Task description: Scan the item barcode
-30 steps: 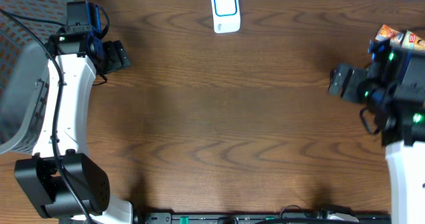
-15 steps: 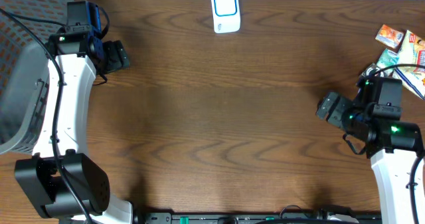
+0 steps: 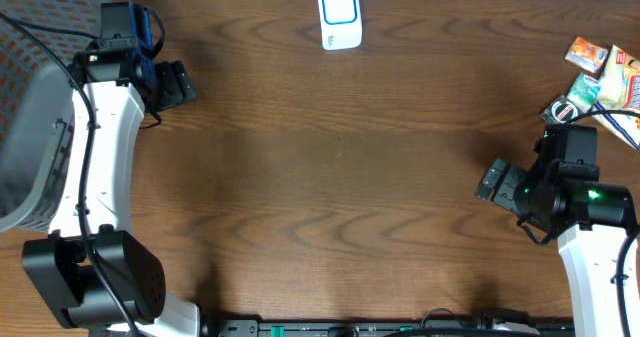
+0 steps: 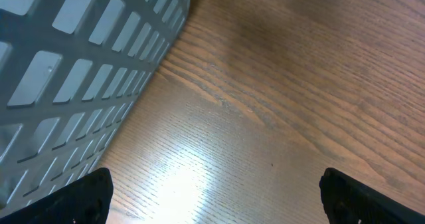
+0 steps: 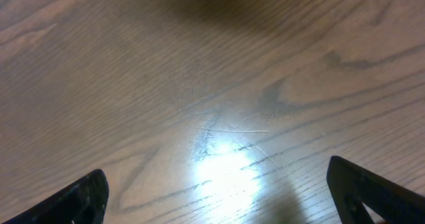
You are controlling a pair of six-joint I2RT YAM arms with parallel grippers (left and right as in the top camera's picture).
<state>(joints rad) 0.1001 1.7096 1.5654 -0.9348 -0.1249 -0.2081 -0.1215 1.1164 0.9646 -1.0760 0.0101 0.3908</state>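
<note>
Wooden table (image 3: 330, 177) bears a white scanner (image 3: 339, 15), grey basket (image 3: 30, 107) and several snack packets (image 3: 600, 72)

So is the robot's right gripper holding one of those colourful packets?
No, the right gripper is open over bare table, and the colourful packets lie apart from it.

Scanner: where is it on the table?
In the overhead view, the scanner sits at the far edge of the table, about centre, well away from the snack packets at the right edge.
</note>
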